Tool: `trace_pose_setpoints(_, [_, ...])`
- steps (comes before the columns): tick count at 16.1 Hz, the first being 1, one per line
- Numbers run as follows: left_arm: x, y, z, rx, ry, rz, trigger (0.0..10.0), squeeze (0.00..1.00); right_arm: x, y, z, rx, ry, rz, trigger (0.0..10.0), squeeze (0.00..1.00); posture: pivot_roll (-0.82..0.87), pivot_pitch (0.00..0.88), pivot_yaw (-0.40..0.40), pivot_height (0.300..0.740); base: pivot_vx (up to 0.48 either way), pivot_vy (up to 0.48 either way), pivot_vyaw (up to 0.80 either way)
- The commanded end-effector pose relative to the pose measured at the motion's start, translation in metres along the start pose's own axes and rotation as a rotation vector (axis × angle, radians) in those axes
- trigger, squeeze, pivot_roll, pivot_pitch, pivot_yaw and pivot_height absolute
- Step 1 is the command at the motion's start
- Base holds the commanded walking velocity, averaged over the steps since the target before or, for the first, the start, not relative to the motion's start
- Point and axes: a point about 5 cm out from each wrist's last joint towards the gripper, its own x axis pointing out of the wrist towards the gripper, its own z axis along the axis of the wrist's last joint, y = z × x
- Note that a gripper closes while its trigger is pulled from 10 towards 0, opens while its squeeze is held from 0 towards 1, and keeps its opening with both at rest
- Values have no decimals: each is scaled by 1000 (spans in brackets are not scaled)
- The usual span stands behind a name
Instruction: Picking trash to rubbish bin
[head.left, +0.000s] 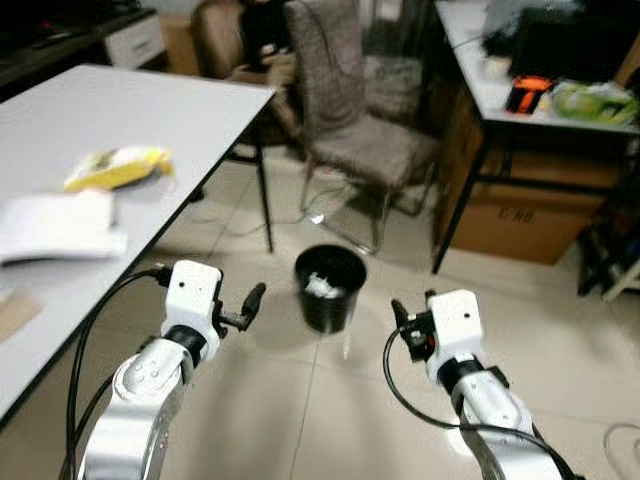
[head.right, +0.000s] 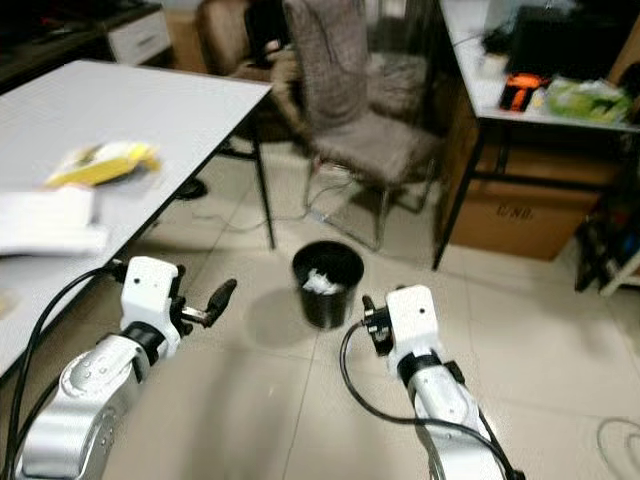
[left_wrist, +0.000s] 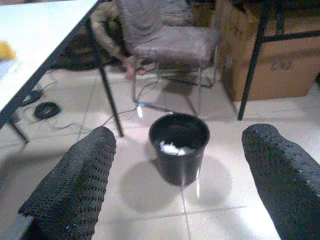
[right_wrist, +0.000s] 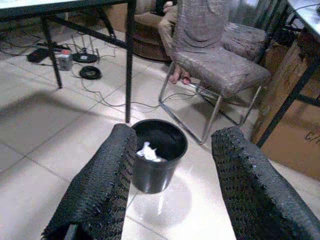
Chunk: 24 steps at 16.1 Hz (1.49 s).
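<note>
A round black rubbish bin stands on the tiled floor ahead of me, with crumpled white trash inside. On the white table to my left lie a yellow packet and a stack of white paper. My left gripper hovers left of the bin, near the table's edge. In the left wrist view its fingers are spread wide with nothing between them. My right gripper hangs right of the bin. It is open and empty too, with its fingers framing the bin.
A grey upholstered chair stands just behind the bin, and a person's feet rest under it. To the right, a second desk with clutter has a cardboard box beneath. Cables lie on the floor under the table.
</note>
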Motion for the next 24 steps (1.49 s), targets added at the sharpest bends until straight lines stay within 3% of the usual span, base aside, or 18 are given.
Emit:
trace_pose_setpoints(1, [0, 0, 2, -5, -3, 7, 10000, 0, 1, -4, 0, -16, -3, -23, 10000, 0, -42, 0, 21, 740, -307, 0, 0])
trace_pose_setpoints(6, [-1, 2, -1, -7, -19, 42, 10000, 0, 6, -8, 3, -11, -34, -37, 10000, 0, -31, 0, 10, 740, -244, 0, 0])
trace_pose_setpoints(9, [-2, 6, -13, 56, -35, 118, 10000, 0, 7, -10, -8, 39, -24, -42, 10000, 0, -26, 0, 8, 740, 0, 0, 0])
trace_pose_setpoints(13, [0, 7, -1, 93, -114, 111, 10000, 0, 9, -6, -9, 54, -33, -29, 10000, 0, -19, 0, 5, 740, 0, 0, 0])
trace_pose_setpoints(24, [9, 14, 7, 135, -143, 114, 10000, 0, 21, -6, -3, 52, -64, -15, 10000, 0, -14, 0, 15, 740, 0, 0, 0])
